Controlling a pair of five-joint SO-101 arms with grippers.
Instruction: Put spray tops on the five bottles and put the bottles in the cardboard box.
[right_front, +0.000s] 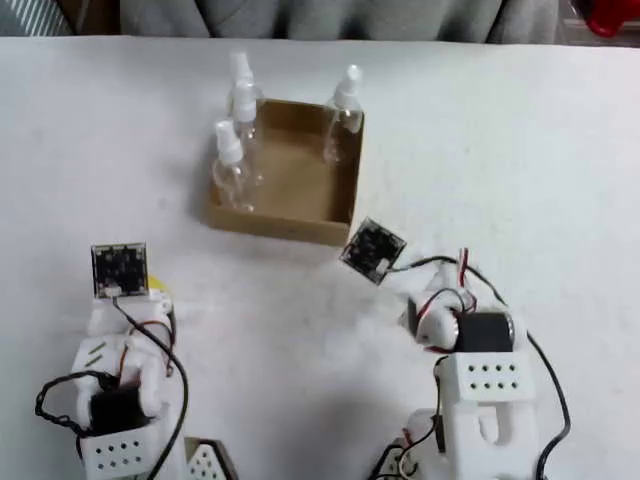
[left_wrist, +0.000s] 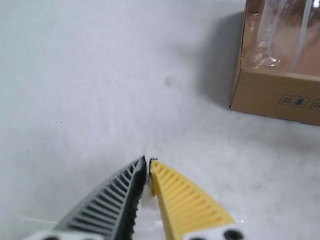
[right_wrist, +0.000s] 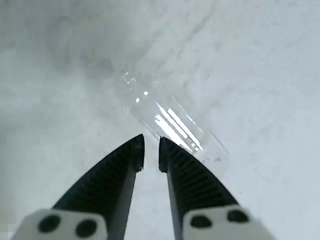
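A clear bottle (right_wrist: 175, 125) lies on its side on the white table, and I see no spray top on it. My right gripper (right_wrist: 151, 152) hovers just short of it, its black fingers shut to a narrow slit with nothing between them. The cardboard box (right_front: 330, 215) stands at the table's back centre, and several clear bottles with white spray tops stand upright in it. My left gripper (left_wrist: 148, 162) is over bare table, grey and yellow fingers shut and empty. The box corner (left_wrist: 280, 95) lies ahead of it and to one side.
The left arm (right_front: 120, 380) sits at the front left and the right arm (right_front: 480, 370) at the front right, with cables trailing by both. White table stretches on all sides of the box. Grey cloth and a red object (right_front: 612, 15) lie beyond the far edge.
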